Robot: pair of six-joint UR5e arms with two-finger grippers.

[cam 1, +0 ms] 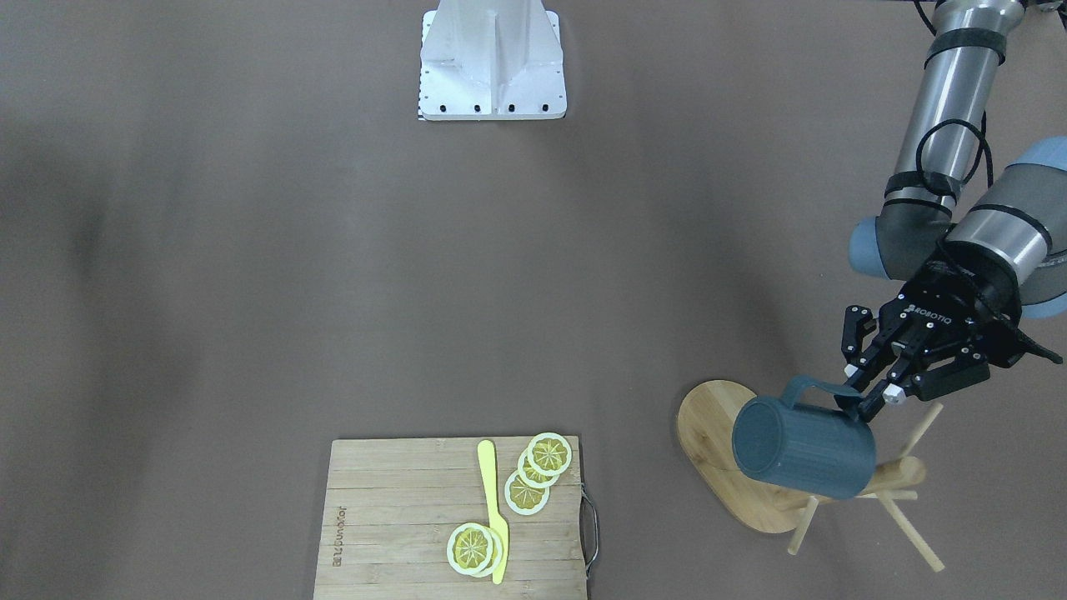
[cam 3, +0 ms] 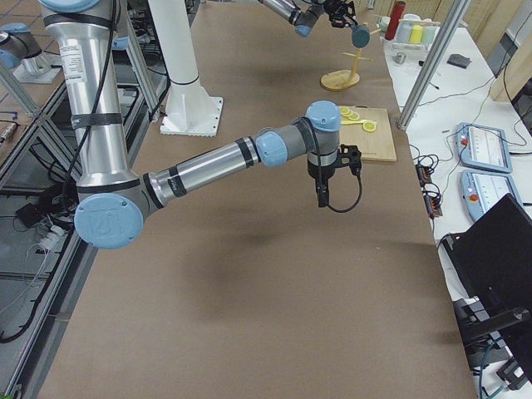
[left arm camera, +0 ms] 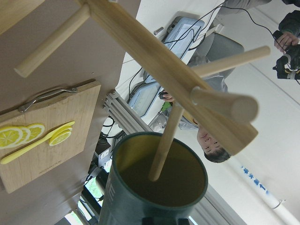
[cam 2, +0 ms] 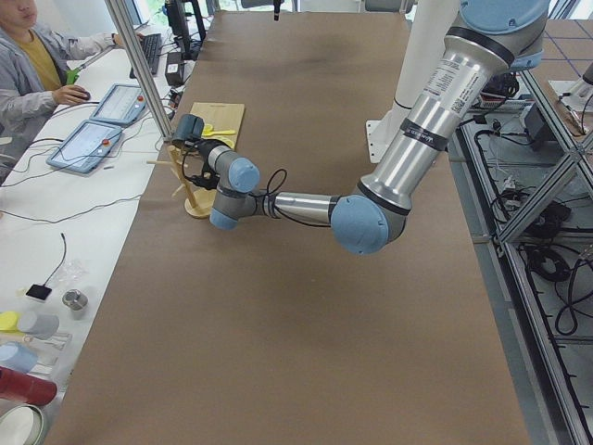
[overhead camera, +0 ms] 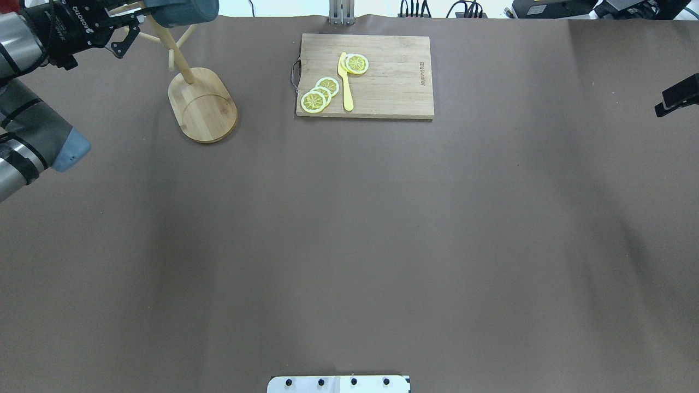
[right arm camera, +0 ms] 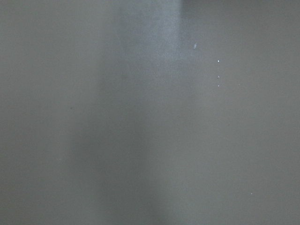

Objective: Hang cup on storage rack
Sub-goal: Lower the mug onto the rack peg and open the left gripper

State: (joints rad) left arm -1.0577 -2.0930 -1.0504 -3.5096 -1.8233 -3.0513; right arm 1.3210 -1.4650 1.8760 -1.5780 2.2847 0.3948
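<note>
Left end effector (cam 1: 867,398) clamped on the cup (cam 1: 804,450) handle, by the rim. Cup sideways at the rack (overhead camera: 202,103) top, bench (overhead camera: 382,245) 11 o'clock; one peg (left arm camera: 161,145) enters its mouth. Right end effector (overhead camera: 677,99): open and empty.

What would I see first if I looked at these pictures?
Probably the dark blue cup, tipped sideways in the air, gripped by its handle by the left end effector at the wooden storage rack on the robot's left. In the left wrist view a peg pokes into the cup's yellow-green mouth. Next, the bright lemon slices and yellow knife on the cutting board.
</note>
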